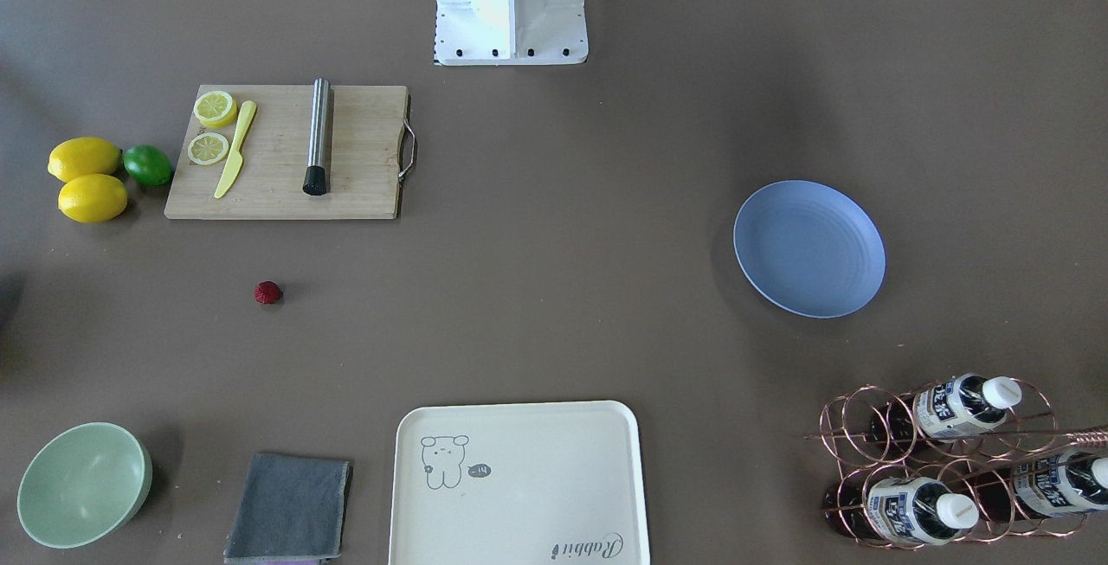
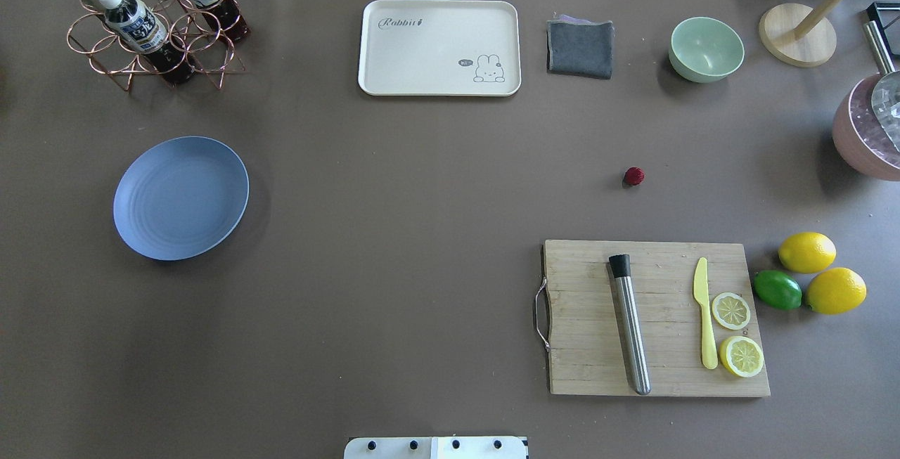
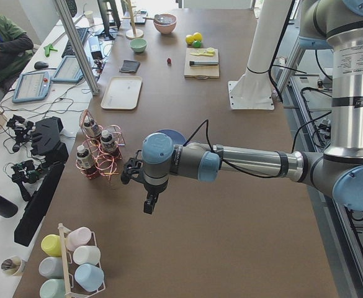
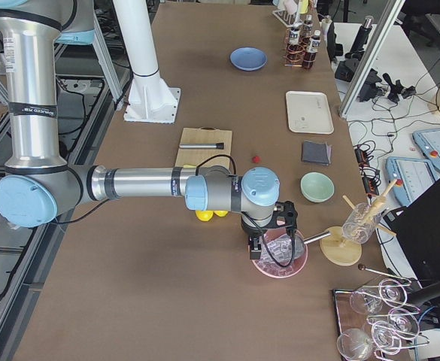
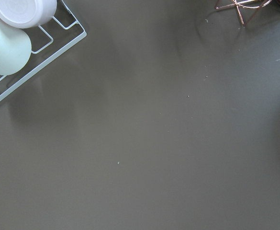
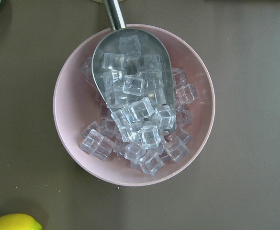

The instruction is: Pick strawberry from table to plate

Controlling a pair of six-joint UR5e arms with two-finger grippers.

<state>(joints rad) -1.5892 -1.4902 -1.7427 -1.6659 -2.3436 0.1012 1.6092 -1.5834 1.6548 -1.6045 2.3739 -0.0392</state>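
One strawberry sits alone on the table, just beyond the cutting board on the robot's right half and well apart from the plate, which holds no berry yet. I'd bring the right gripper straight down, jaws astride it, and close softly since it looks prone to roll. I cannot tell either pincer's state, as it and the left gripper show only in side views; the pink bowl under the right wrist holds ice cubes and a metal scoop.
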